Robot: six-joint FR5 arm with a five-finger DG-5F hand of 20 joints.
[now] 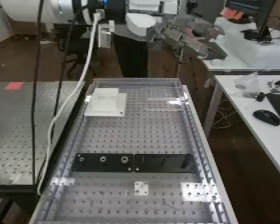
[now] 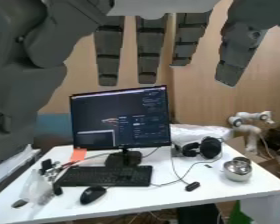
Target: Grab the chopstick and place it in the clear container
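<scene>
Honestly, cannot tell the chopstick's place or looks for certain. Can make out a faint see-through outline with bright glints, apparently the clear container (image 1: 175, 102), at the far right part of the perforated tabletop (image 1: 117, 135), across from a stepped, square white block (image 1: 105, 102). Nearer along the same surface, can see two dark plates (image 1: 165, 163) set end to end and a small white plate (image 1: 141, 188). Beyond the far end, up above, can see the robot hand (image 1: 190, 37) wide open, with straight, spread fingers (image 2: 148, 50) and a bare gap between. As for writing, can spot only tiny lines on the lit monitor (image 2: 121, 117), too small to make out, and a plain orange note (image 2: 78, 154) just below, on the white tabletop (image 2: 170, 197)
</scene>
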